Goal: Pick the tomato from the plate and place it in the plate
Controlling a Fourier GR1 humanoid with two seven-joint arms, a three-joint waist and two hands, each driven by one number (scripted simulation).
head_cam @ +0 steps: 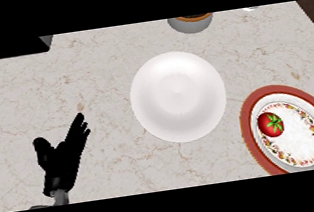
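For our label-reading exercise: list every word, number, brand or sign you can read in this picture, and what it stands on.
None: no word, number, brand or sign is readable anywhere.
White plate: plain.
Red-rimmed plate: speckled coloured border, pattern only, no letters.
Tomato: unmarked.
Grey container at the far edge: no label visible.
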